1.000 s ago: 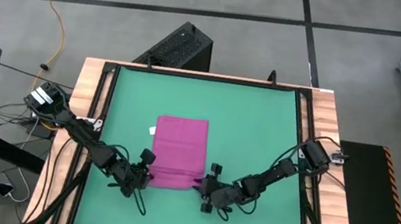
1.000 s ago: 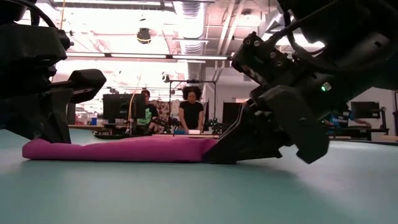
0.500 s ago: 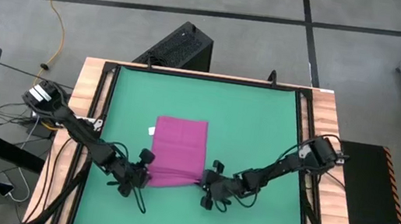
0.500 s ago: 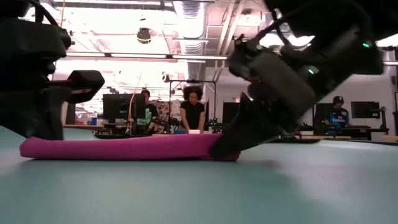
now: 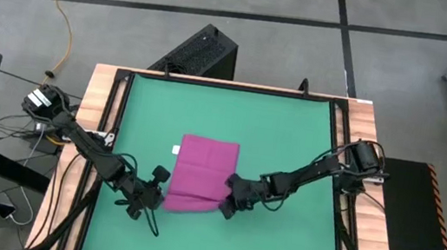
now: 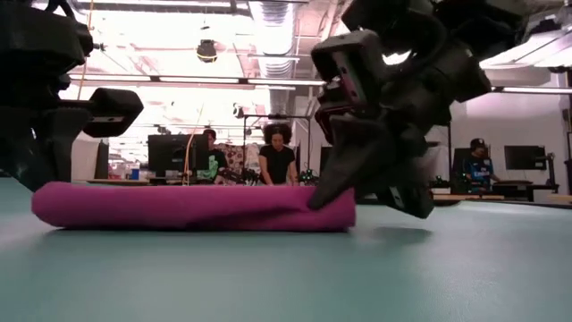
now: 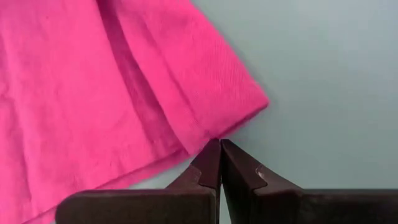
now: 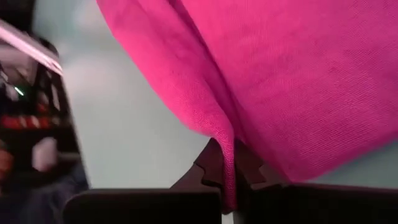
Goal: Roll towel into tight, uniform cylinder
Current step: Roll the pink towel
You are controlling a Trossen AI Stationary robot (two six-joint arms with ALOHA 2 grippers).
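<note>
Both of my grippers at the near edge of the towel (image 5: 199, 174) on the green mat (image 5: 292, 135).

The magenta towel lies near the middle of the mat that covers the surface, its near edge folded over into a low, thick roll. My right gripper (image 5: 228, 206) is clenched on that folded edge at the towel's near right corner; in the right wrist view a fold of cloth is pinched between its fingers (image 8: 214, 163). My left gripper (image 5: 152, 196) sits at the near left corner with its fingers (image 7: 211, 163) pressed together, their tips just touching the cloth edge; I cannot tell that any cloth is caught between them. A small white tag (image 5: 175, 148) shows at the towel's far left corner. Beyond the surface, people (image 6: 278, 159) stand at desks in the room.
</note>
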